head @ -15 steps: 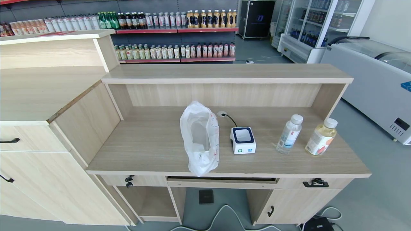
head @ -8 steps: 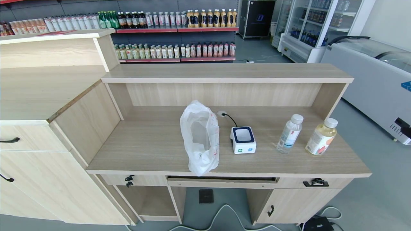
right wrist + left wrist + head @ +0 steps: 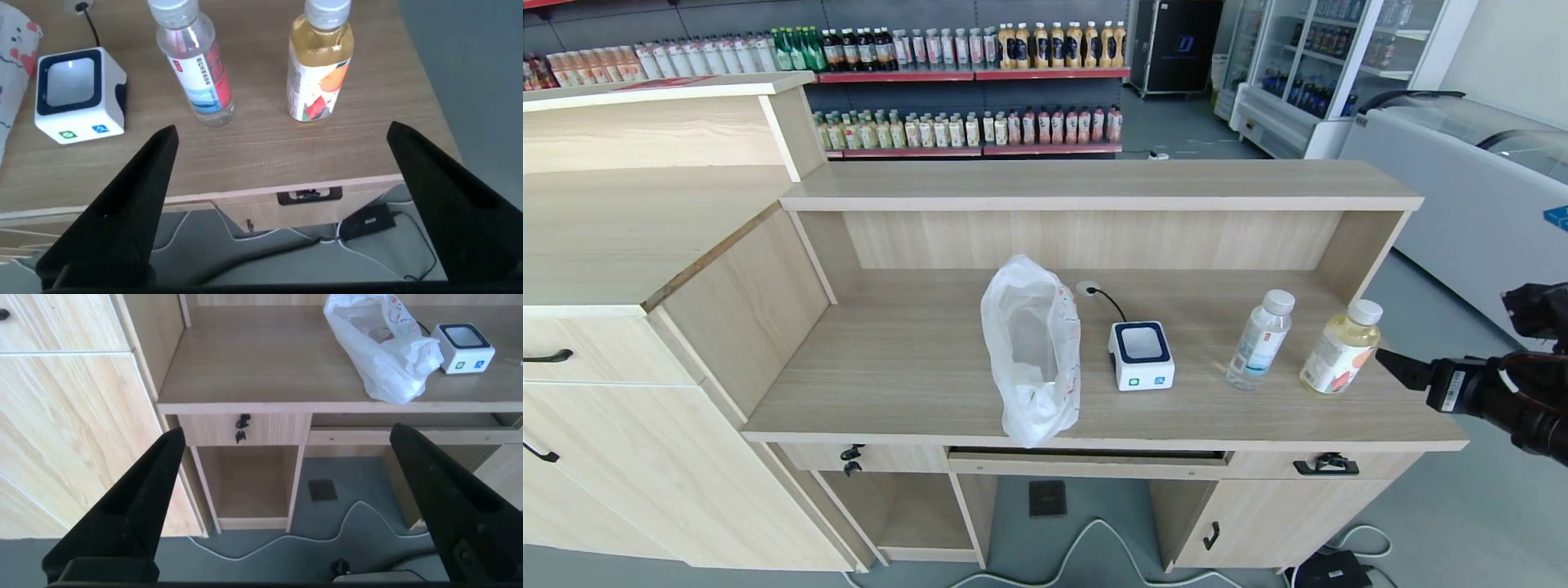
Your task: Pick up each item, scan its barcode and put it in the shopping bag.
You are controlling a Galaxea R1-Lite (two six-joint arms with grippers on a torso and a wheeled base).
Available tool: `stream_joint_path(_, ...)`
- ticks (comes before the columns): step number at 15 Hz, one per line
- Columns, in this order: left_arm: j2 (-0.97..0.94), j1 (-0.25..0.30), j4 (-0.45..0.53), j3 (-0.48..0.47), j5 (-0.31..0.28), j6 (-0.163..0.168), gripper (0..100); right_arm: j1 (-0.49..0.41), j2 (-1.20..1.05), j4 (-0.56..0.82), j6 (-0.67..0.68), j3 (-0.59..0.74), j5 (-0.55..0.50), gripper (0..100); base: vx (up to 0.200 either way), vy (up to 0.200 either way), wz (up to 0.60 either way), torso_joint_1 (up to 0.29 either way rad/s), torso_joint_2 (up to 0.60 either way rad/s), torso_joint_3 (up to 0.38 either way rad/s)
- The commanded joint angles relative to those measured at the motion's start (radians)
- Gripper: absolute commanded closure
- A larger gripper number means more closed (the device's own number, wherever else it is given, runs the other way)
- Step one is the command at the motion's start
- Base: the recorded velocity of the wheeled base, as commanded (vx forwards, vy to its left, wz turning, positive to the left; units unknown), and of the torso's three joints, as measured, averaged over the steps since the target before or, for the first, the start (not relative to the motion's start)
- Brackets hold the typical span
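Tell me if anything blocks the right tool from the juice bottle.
Nothing visible does. The right tool, open, is at the desk's right end, just beside the juice bottle, with only bare desk between them. The water bottle stands apart on the juice bottle's other side, toward the scanner.

Bright, even light; soft shade beneath counter [image 3: 907,359]; straight edges bow toward head view's margins
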Motion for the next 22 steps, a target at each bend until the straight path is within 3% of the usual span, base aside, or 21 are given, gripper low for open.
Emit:
stream_joint_path(1,0.002,0.0,-0.001,0.0,0.0,0.0,0,-0.007,0.171,-0.053,-0.016,-0.022,0.001,0,0.0,0.0,0.0,0.0,0.0,0.0)
stream_joint_path(4,0.002,0.0,-0.001,0.0,0.0,0.0,0,-0.027,0.334,-0.232,-0.11,-0.047,0.051,0,0.0,0.0,0.0,0.0,0.0,0.0)
stream_joint_path(10,0.002,0.0,-0.001,0.0,0.0,0.0,0,-0.001,0.515,-0.303,-0.159,-0.244,0.087,0,0.0,0.0,0.0,0.0,0.0,0.0)
stream_joint_path(22,0.002,0.0,-0.001,0.0,0.0,0.0,0,0.096,0.667,-0.338,-0.156,-0.389,0.12,0,0.0,0.0,0.0,0.0,0.0,0.0)
